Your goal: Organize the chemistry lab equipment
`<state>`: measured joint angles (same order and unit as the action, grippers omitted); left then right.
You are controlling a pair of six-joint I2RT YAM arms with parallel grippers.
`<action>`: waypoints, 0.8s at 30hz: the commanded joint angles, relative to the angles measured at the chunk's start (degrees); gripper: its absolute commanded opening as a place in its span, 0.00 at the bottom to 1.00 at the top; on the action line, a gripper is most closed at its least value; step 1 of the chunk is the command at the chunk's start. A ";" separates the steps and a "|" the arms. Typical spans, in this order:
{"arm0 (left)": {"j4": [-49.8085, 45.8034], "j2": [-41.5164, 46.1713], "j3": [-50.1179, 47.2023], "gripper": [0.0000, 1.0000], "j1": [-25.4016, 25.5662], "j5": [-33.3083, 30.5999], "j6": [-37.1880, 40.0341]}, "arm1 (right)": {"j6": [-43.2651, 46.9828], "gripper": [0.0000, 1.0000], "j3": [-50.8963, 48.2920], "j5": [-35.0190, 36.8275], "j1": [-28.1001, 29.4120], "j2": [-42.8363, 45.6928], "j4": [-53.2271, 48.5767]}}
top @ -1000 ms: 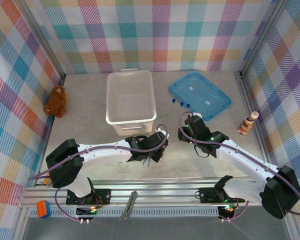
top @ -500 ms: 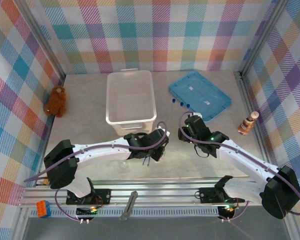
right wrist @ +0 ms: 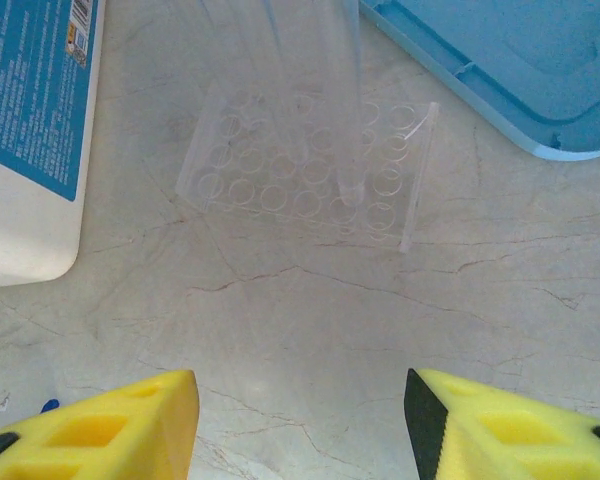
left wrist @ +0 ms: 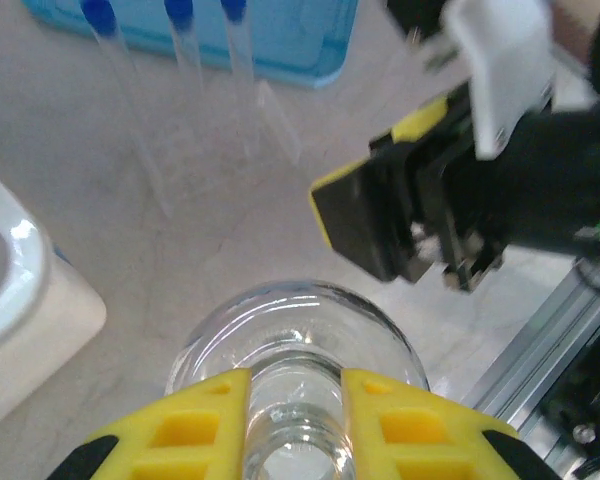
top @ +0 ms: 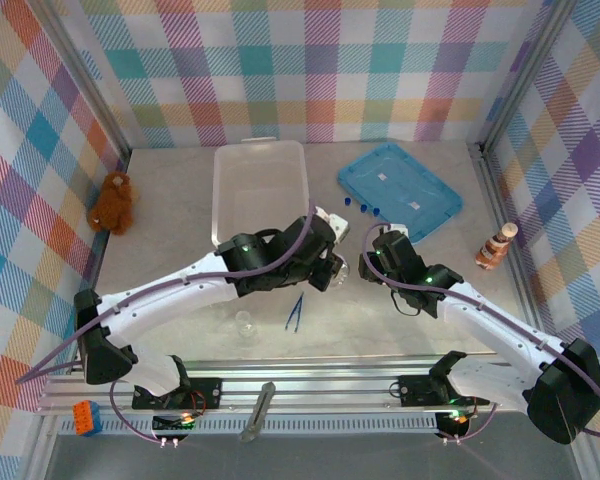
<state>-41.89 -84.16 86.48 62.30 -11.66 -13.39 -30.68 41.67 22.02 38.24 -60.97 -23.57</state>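
My left gripper (left wrist: pixel 295 420) is shut on the neck of a clear round flask (left wrist: pixel 300 335) and holds it above the table. From above, the flask (top: pixel 337 270) hangs just right of the left gripper (top: pixel 325 265), near the white bin's front corner. Slim dark-blue tweezers (top: pixel 295 311) and a small glass beaker (top: pixel 244 322) lie on the table below. Blue-capped tubes (top: pixel 360 207) stand in a clear rack (right wrist: pixel 310 170). My right gripper (right wrist: pixel 300 420) stands open over bare table in front of the rack, with nothing between its fingers (right wrist: pixel 90 420).
A white bin (top: pixel 260 195) stands at the back centre, with a blue lid (top: pixel 400 190) to its right. A teddy bear (top: pixel 112 202) sits by the left wall and a bottle-shaped figure (top: pixel 495 246) by the right wall. The right gripper (top: pixel 378 240) is close beside the flask.
The left arm has risen from the table's front and swung back and right with the flask. The tweezers and the small beaker now show below it. The right arm has hardly moved.
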 commanded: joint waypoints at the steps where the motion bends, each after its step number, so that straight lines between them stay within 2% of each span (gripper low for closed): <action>1: -5.49 -0.05 6.68 0.08 -2.35 -2.59 1.62 | 0.52 0.58 1.74 0.15 0.33 0.85 -0.61; 7: -6.29 -1.04 10.89 0.07 -8.69 -2.96 3.68 | 0.32 0.58 2.40 -1.43 0.35 0.98 -0.25; 15: -4.97 -3.18 11.04 0.07 -18.87 -1.83 5.50 | 1.49 0.57 4.53 -2.42 2.09 0.94 -0.42; 24: -3.77 -7.75 9.72 0.06 -25.29 -1.15 6.71 | 1.49 0.57 6.49 -2.32 4.28 -0.06 -1.12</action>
<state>-47.88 -91.05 95.85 38.26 -13.34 -7.86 -29.76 46.26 20.25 41.91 -60.93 -23.70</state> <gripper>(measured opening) 0.222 0.575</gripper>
